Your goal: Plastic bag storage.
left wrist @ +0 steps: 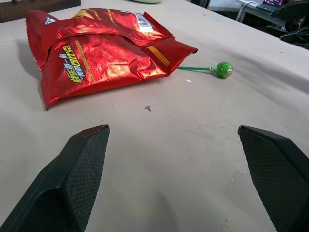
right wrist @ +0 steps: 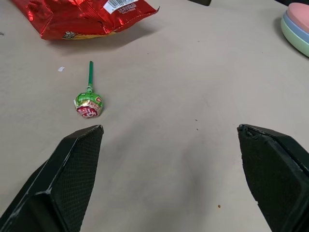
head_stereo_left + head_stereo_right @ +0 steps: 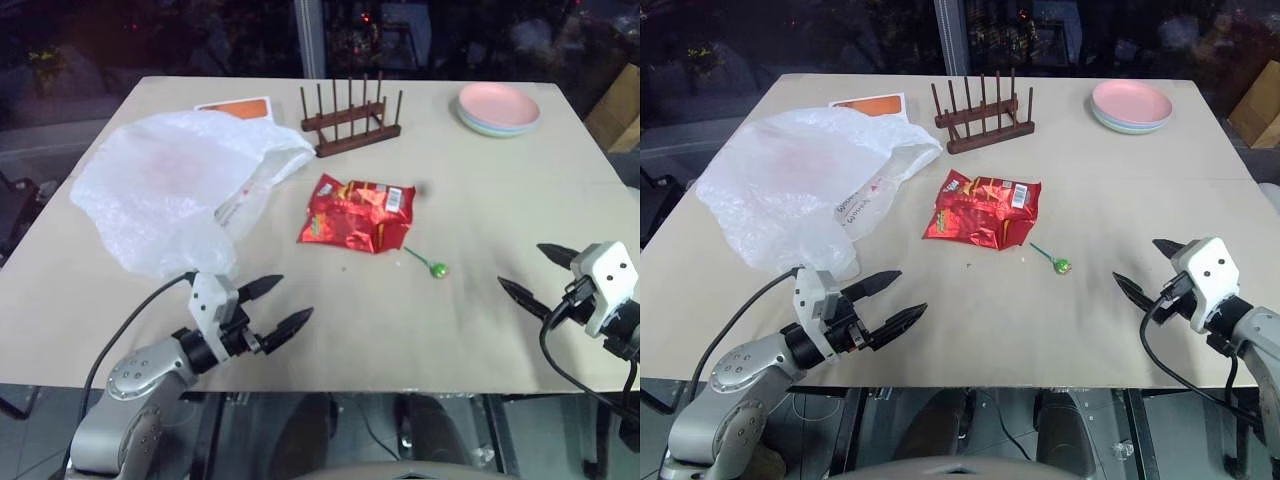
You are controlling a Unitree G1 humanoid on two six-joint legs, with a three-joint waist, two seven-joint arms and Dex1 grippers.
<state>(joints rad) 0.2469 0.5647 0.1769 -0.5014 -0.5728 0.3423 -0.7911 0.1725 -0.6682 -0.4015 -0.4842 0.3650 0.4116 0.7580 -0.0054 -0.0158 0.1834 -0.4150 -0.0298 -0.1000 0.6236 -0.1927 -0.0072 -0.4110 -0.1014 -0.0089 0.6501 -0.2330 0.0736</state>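
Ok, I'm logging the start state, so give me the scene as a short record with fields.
bag: loose on the table's left side, not held
snack packet: flat, mid-table, right of the bag
lollipop: beside the packet
rack: far edge
plates: stacked, far right
left gripper: open
right gripper: open

The left gripper [image 3: 275, 304] hovers over the near edge of the table [image 3: 480, 200], toward its left side, with both black fingers spread wide and nothing between them. Its silver forearm rises from below the table's edge, and the fingers point across the tabletop toward the middle. The right gripper [image 3: 537, 272] hovers over the near right part of the same table, jaws equally wide and empty, angled inward toward the table's centre. Neither gripper touches the table.
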